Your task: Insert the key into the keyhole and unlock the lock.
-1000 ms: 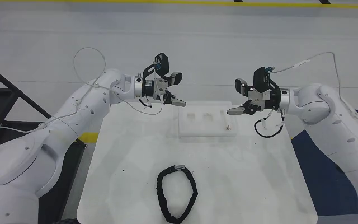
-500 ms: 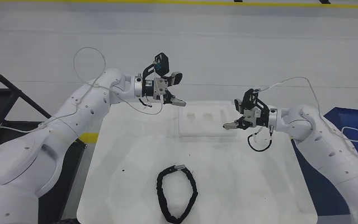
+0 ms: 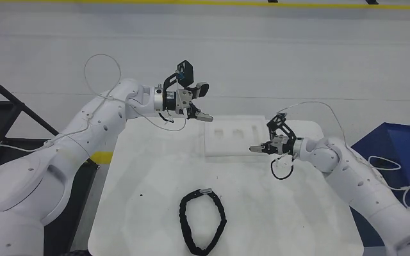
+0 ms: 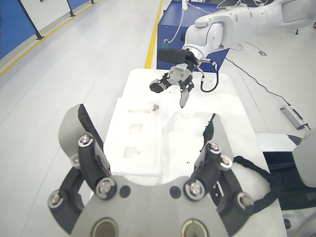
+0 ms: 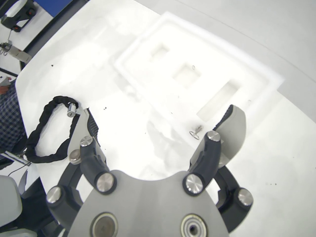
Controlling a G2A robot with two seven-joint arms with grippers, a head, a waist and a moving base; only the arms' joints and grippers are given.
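A small silver key (image 5: 196,131) (image 4: 155,107) lies on the rim of the white foam tray (image 3: 234,152) at its right end. My right gripper (image 5: 160,112) (image 3: 261,148) hangs open just above it, with the key close to one finger and nothing held. The black chain lock (image 3: 202,221) (image 5: 47,134) lies in a loop near the table's front edge, and its silver cylinder (image 5: 71,110) faces the tray. Off the tray's far left corner, my left gripper (image 3: 204,117) (image 4: 147,113) is open and holds nothing.
The foam tray (image 5: 197,57) has two shallow squarish pockets and one long narrow slot. The white table (image 3: 147,192) has bare room left and right of the chain. A blue cabinet (image 4: 172,28) stands beyond the table's right end.
My right arm has dropped almost straight down, bringing its open gripper over the key at the tray's right end. The left arm has kept still.
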